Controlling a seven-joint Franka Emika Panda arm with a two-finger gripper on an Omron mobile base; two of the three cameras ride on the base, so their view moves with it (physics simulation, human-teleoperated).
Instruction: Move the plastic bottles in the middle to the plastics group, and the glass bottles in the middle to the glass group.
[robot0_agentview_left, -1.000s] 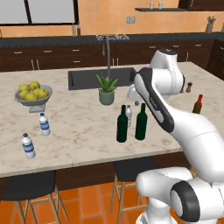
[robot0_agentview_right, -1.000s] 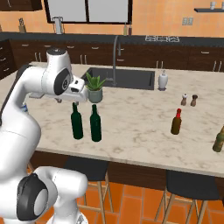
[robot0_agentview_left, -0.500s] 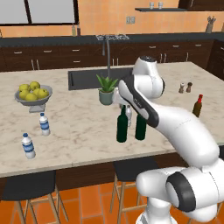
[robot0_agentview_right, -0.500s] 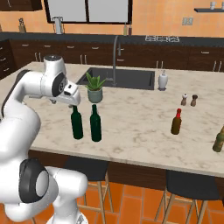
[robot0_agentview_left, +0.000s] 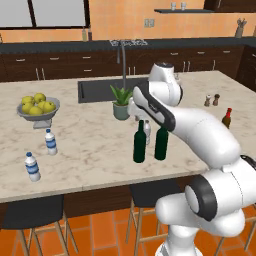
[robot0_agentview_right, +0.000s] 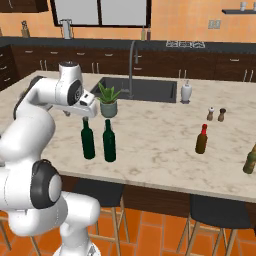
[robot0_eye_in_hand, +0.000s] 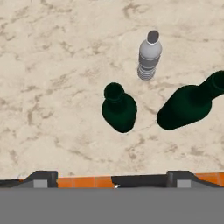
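The arm reaches out over the marble counter (robot0_agentview_left: 90, 150) and its hand hangs above the two green wine bottles (robot0_agentview_left: 139, 143), which stand side by side near the front edge. From the left the gripper (robot0_agentview_left: 134, 111) is mostly lost behind the arm's own white link, and from the right it is tucked under the wrist block (robot0_agentview_right: 86, 111), just over the left-hand bottle (robot0_agentview_right: 88, 139). Looking down from the hand, one wine bottle (robot0_eye_in_hand: 119, 108) sits almost straight below, seen cap-on, and the second (robot0_eye_in_hand: 189, 103) leans off to the side with its neck cut by the frame's edge. Two dark finger tips (robot0_eye_in_hand: 42, 178) poke up at the bottom, set far apart, so the jaws stand wide with nothing between them.

The small greyish plastic bottle (robot0_eye_in_hand: 149, 56) stands just behind the wine bottles; from the left base view only a sliver of it (robot0_agentview_left: 147, 131) shows between their necks. The potted plant (robot0_agentview_left: 121, 102) is behind that, by the sink (robot0_agentview_left: 97, 90).

Far off on the left end of the counter are the two blue-labelled water bottles (robot0_agentview_left: 32, 166), the second (robot0_agentview_left: 50, 142) nearer the fruit bowl (robot0_agentview_left: 36, 107). On the other end stands the brown bottle with the red top (robot0_agentview_right: 201, 139), with the salt and pepper shakers (robot0_agentview_right: 216, 114) behind it. Another bottle (robot0_agentview_right: 250, 159) at the right edge is cut off and I cannot make out its kind.
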